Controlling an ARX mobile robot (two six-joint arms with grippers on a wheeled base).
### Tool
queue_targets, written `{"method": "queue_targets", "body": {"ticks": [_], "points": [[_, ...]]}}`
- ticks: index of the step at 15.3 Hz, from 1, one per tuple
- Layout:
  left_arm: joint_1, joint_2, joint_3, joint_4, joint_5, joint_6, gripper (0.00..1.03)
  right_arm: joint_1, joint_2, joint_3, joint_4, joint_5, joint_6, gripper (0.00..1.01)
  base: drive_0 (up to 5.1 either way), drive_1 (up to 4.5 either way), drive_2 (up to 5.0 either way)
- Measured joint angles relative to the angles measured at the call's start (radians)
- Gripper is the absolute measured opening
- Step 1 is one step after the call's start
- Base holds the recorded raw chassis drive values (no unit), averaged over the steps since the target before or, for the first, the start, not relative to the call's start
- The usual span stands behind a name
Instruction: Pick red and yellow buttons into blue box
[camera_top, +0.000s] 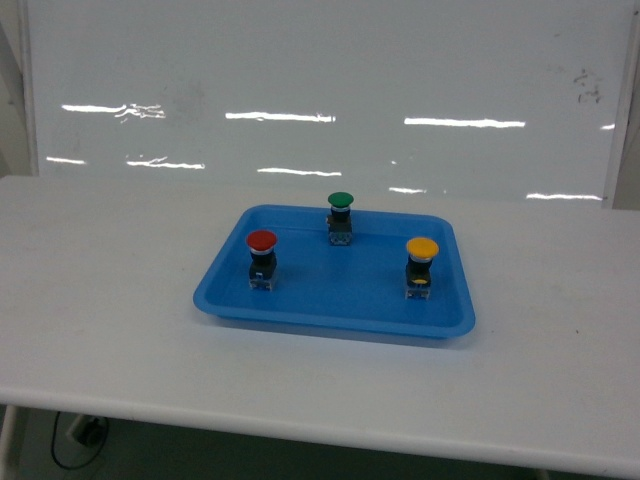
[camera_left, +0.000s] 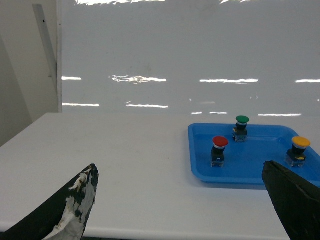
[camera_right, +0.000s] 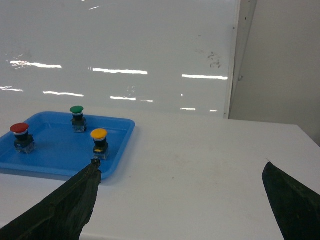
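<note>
White table (camera_top: 100, 300), claw (camera_left: 180, 200) tips cropped

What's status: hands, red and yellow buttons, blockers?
Left hand and right hand open, empty, back from blue tray. Red button, yellow button upright in tray, green button behind. No blockers seen.

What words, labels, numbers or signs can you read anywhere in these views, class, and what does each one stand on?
No text can be read.
Whiteboard: faint marks near its upper right, too blurred to read.
Yellow button: a small yellow patch on its body, too small to tell whether it is a label.
Red button, green button, blue tray: no writing visible.
</note>
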Motion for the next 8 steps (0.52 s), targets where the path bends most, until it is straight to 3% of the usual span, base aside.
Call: {"method": "queue_targets", "body": {"ticks": [8], "points": [[0.000,0.000,0.000,0.000,0.000,0.000,0.98,0.000,0.000,0.000,0.000,0.000,0.000,0.98,0.0,0.00,0.0]]}}
